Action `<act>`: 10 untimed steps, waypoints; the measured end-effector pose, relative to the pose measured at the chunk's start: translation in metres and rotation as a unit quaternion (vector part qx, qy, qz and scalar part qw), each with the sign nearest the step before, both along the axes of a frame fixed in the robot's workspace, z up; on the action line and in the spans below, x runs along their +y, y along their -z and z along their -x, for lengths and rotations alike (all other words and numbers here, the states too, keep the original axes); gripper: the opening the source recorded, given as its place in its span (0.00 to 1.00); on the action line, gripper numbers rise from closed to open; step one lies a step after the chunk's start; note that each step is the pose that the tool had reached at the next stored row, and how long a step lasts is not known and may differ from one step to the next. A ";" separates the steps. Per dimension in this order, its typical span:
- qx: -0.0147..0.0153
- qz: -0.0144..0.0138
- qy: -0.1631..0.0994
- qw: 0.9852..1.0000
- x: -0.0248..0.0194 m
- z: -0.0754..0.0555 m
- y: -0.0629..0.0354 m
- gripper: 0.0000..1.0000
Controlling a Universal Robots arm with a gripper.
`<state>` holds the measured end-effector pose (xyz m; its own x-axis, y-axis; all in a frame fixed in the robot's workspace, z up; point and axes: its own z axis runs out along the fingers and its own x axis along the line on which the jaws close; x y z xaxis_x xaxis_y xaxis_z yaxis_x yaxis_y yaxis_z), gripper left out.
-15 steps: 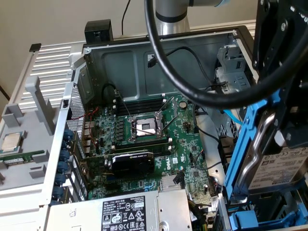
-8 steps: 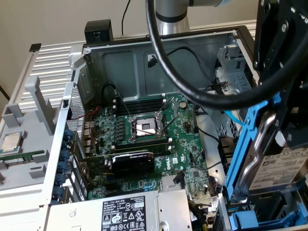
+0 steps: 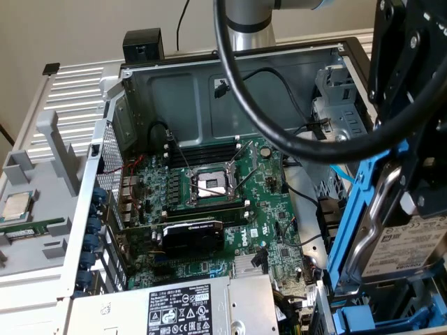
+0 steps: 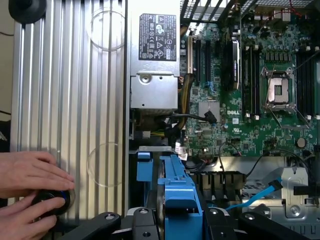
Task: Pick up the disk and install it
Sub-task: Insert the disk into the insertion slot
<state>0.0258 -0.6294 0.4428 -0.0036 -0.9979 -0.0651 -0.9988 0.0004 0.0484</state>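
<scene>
The gripper [image 4: 180, 221] has its jaws clamped on the disk [image 3: 401, 244] by its blue frame, tilted above the drive bay [image 3: 363, 321] at the case [image 3: 209, 84] edge on the exterior view's right. Beyond lies the motherboard [image 3: 209, 202]. A person's hands [image 4: 30, 175] rest on a black knob [image 4: 50, 202].

Robot arm [image 3: 246, 21]: a smooth silver-grey metal tube with a darker grey ring around it. A sliver of blue cap [image 3: 323, 3] shows on the joint beside it. A thick, glossy black cable [image 3: 279, 135] runs off the arm in one broad loop. The pincer [image 4: 180, 225] is matt black throughout, built from flat, angular plates and short bar-shaped links [image 4: 97, 226]. These join at round pivots with silver-ringed screws [image 4: 144, 212].
</scene>
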 end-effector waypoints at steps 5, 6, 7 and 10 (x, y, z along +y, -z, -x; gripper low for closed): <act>0.000 0.000 0.000 1.000 0.0000 0.001 0.0020 0.37; 0.000 0.000 0.000 1.000 0.0000 0.001 0.0024 0.37; 0.000 0.000 0.000 1.000 0.0000 0.001 0.0026 0.37; 0.000 0.000 0.000 1.000 0.0000 0.001 0.0033 0.37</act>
<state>0.0248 -0.6294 0.4396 -0.0035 -0.9979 -0.0651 -0.9988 0.0004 0.0484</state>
